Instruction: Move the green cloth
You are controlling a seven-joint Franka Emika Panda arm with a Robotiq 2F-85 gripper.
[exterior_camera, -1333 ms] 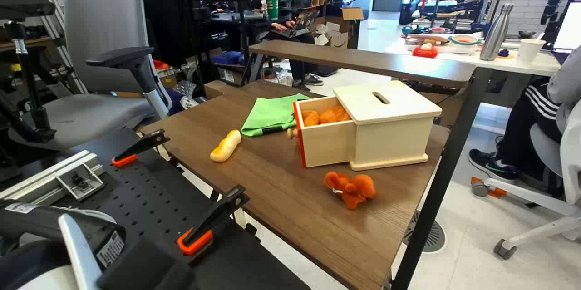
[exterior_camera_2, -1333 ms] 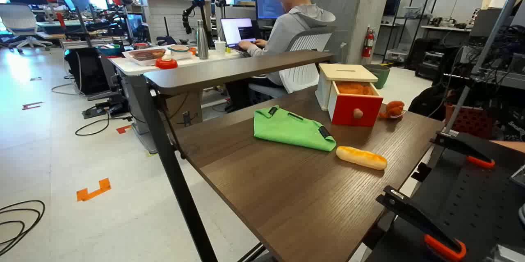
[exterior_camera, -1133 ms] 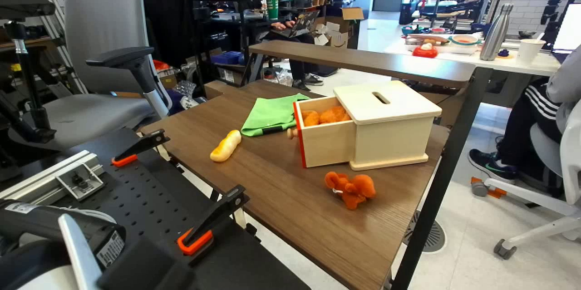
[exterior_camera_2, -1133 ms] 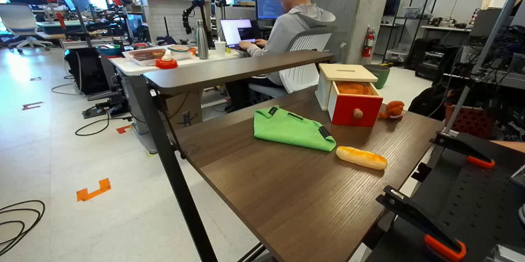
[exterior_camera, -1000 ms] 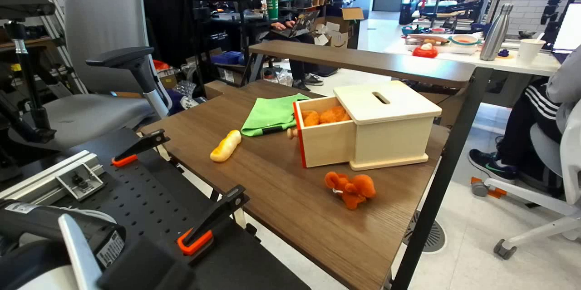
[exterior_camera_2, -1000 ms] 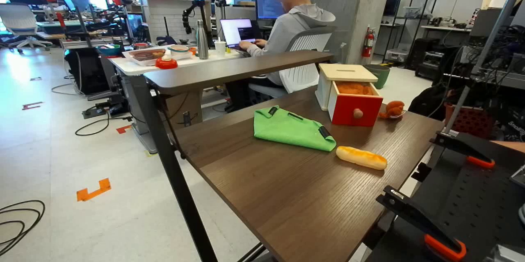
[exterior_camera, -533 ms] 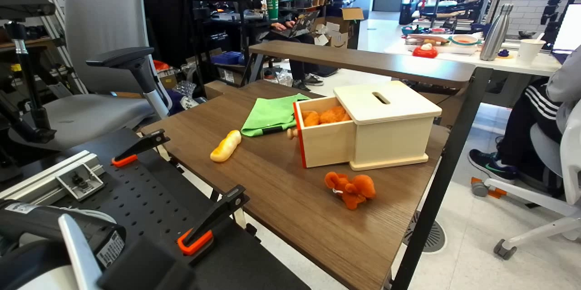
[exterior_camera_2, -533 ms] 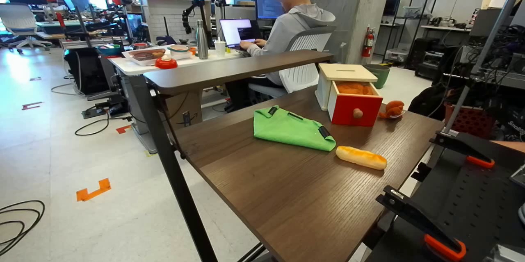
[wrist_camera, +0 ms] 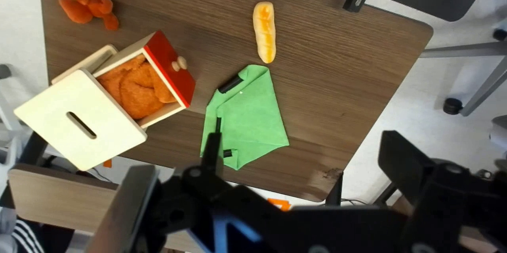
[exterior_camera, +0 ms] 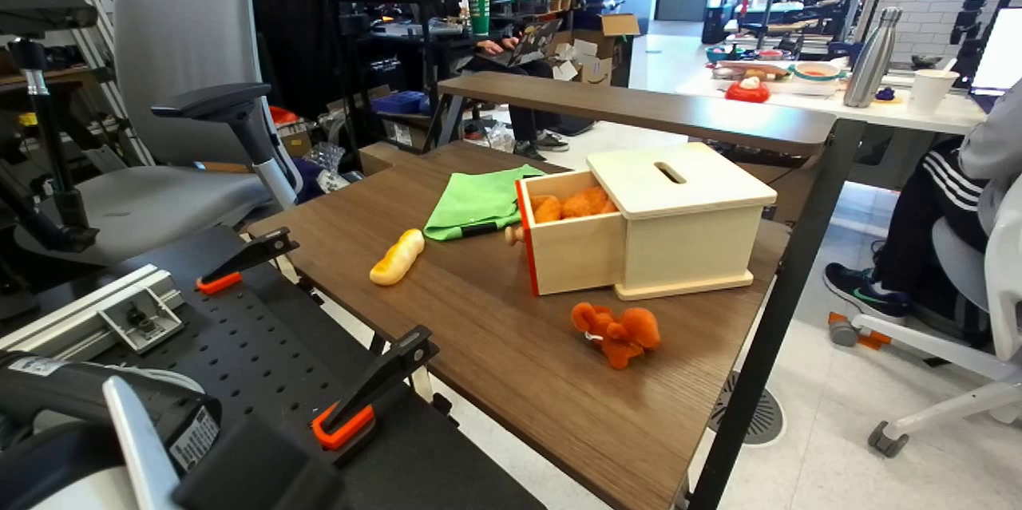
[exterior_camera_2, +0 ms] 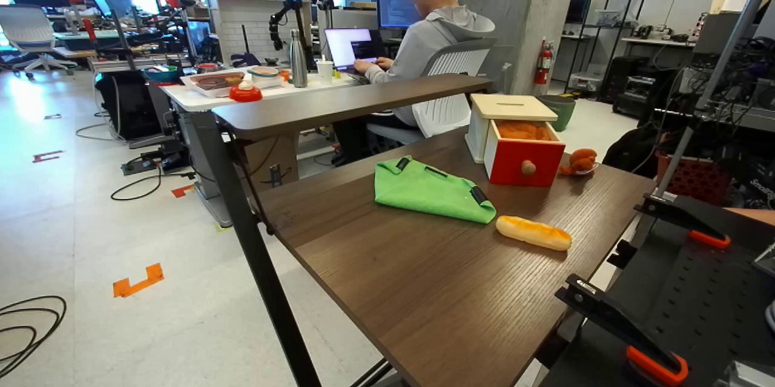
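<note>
The cloth [wrist_camera: 253, 114] lies on the table [wrist_camera: 336, 71], one edge folded over, just beside the bread [wrist_camera: 264, 33] and near the pulled-out drawer [wrist_camera: 165, 59]; the toy [wrist_camera: 91, 6] sits well apart. In both exterior views nothing there has shifted this last second, but my arm is already on the move. My pincer [wrist_camera: 304, 140] stands wide, nothing between its jaws; next I should come down to the cloth.

In an exterior view, your green cloth [exterior_camera: 477, 199] lies partly behind the box [exterior_camera: 688, 243]. Its drawer [exterior_camera: 578, 255] juts out
</note>
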